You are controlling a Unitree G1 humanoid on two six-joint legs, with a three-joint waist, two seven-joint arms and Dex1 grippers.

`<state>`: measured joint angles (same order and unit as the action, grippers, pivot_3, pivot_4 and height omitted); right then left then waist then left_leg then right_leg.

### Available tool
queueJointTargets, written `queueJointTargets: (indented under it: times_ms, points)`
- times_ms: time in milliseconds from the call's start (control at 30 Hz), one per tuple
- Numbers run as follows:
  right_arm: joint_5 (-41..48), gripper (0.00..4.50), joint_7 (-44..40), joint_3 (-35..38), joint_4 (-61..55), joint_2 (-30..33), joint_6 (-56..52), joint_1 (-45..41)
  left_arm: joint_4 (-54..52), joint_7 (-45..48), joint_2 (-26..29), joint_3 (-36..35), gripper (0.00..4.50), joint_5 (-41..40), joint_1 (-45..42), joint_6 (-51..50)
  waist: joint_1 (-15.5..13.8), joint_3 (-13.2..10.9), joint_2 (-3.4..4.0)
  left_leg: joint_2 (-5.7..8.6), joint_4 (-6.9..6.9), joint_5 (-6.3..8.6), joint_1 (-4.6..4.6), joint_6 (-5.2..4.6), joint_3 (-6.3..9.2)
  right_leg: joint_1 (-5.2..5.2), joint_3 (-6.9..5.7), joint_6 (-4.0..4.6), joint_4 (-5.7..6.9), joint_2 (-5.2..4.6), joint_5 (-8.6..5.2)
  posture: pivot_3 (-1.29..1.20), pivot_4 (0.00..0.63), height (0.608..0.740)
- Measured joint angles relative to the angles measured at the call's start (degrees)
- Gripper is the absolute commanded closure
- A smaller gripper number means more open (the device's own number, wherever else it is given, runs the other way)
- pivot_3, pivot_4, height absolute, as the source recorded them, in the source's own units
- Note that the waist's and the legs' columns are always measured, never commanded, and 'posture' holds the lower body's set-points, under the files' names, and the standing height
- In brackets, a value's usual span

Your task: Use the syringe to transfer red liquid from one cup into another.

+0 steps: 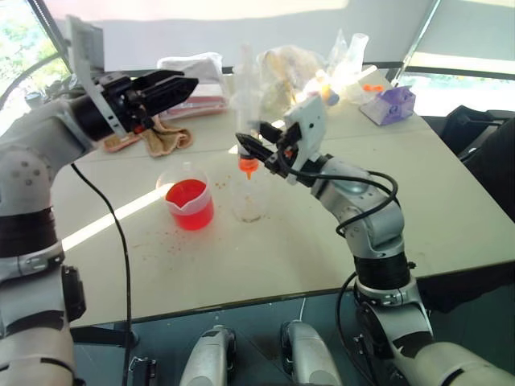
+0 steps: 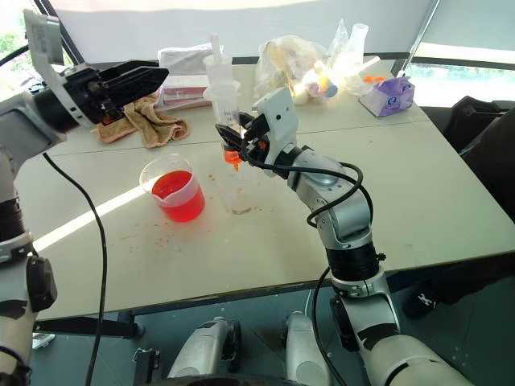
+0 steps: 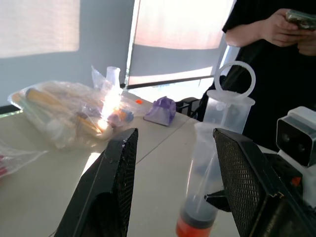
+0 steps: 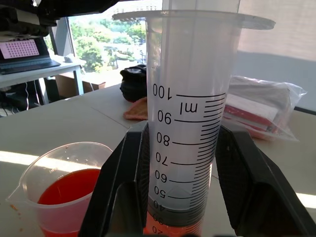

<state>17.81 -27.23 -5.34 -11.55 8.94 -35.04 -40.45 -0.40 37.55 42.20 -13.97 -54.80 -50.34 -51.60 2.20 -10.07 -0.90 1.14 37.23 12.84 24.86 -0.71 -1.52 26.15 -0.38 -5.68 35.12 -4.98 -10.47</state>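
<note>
Right gripper (image 2: pixel 235 138): centre of the frame, fingers clamped on the lower barrel of the syringe (image 2: pixel 220 92).
Syringe: upright, orange tip down, directly over the small cup (image 2: pixel 236 193); some red liquid (image 4: pixel 170 228) sits low in the barrel.
Left gripper (image 1: pixel 173 87): upper left of the frame, above the table (image 1: pixel 338 233), fingers apart, holding nothing.
Beaker (image 1: pixel 188 199): left of the small cup, partly full of red liquid.
Background: a cloth (image 2: pixel 145 119) and plastic bags (image 2: pixel 290 68) at the table's far side.

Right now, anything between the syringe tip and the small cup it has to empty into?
Nothing visible. The right gripper holds the syringe upright, its orange tip right above the small cup's open mouth. The beaker sits off to one side.
</note>
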Motion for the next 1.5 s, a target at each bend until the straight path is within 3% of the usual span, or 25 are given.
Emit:
queueJointTargets:
  times_ms: [300, 933, 967, 1167, 1500]
  points:
    - [-0.08, 3.15, 0.71, -1.28, -0.98, -0.24, 0.39, 1.46, 5.4, 3.65, -5.65, 4.34, 2.0, 3.17, -7.33, -0.33, -0.11, -0.04, -0.06, 0.0, 0.05, 0.0, 0.0, -0.01, 0.04, -0.05, 0.0, -0.01, 0.0, 0.04, -0.01, 0.0, 0.15, 0.74]
    - [-0.1, 3.15, 1.57, -2.02, -1.79, 0.13, 0.33, 2.86, 9.59, 10.19, -8.72, 6.24, 2.0, 9.24, -10.88, -0.01, -0.1, -0.05, -0.07, 0.0, 0.07, 0.0, 0.0, -0.01, 0.05, -0.05, 0.01, -0.01, 0.01, 0.04, -0.01, 0.0, 0.15, 0.74]
    - [-0.11, 3.15, 1.57, -2.02, -1.79, 0.16, 0.32, 2.86, 9.8, 10.49, -8.78, 6.27, 2.51, 9.39, -10.97, 0.09, -0.1, -0.04, -0.07, -0.01, 0.07, 0.0, 0.0, -0.01, 0.05, -0.06, 0.01, -0.01, 0.01, 0.05, -0.01, 0.0, 0.15, 0.74]
    - [-0.25, 3.15, 1.75, -2.21, -1.77, 0.21, -0.21, 3.23, 10.54, 12.26, -9.85, 6.44, 4.43, 10.5, -11.21, 0.89, -0.18, -0.04, -0.08, 0.0, 0.08, 0.0, 0.0, -0.01, 0.05, -0.07, 0.01, -0.01, 0.01, 0.04, -0.01, 0.0, 0.15, 0.74]
    - [-0.21, 3.15, 1.73, -2.18, -1.77, 0.64, -0.23, 3.31, 10.42, 13.05, -10.29, 6.56, 4.47, 12.21, -11.17, 0.94, -0.15, -0.05, -0.08, -0.01, 0.08, 0.0, 0.0, -0.01, 0.05, -0.06, 0.01, -0.01, 0.02, 0.04, -0.01, 0.0, 0.15, 0.74]
